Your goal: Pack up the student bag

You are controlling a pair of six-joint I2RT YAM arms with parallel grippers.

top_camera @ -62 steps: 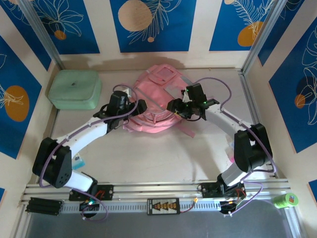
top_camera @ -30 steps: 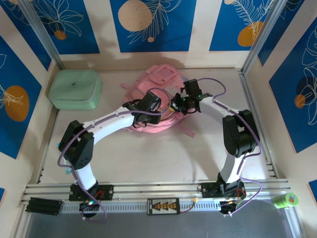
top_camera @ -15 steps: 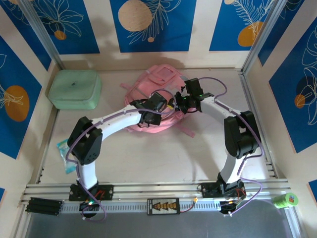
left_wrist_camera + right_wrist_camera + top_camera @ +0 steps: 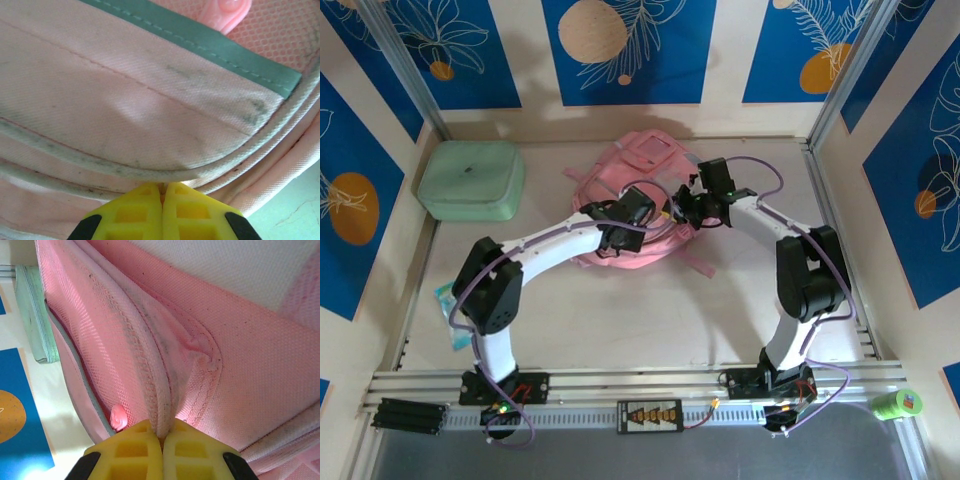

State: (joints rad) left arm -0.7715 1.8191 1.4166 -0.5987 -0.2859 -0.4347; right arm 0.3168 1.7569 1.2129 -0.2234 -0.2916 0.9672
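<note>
Centrally, toward the back of the desk [image 4: 620, 320]: one student bag [image 4: 642, 158], pink, lying flat, with both arms reaching onto its near half.

- Left end effector [image 4: 618, 236]: on the bag's near-left part. In its wrist view the yellow tips [image 4: 161, 194] were pressed together on the pale piped rim, with a sliver of pink cloth between them.
- Right end effector [image 4: 676, 214]: on the bag's right part. Its tips [image 4: 162, 436] were pinching an upright ridge of pink mesh and binding.
- Mint green case [image 4: 472, 180]: back left, well apart from the bag.
- Teal packet [image 4: 448, 300]: left edge of the desk, partly behind the left arm.
- Green tape roll [image 4: 897, 404]: near right corner.

Markings on the small black module [image 4: 650, 413] on the front rail were too small to read.

The bag's middle was covered by the arms. A pink zip pull [image 4: 231, 9] was cut off at the frame's top.
</note>
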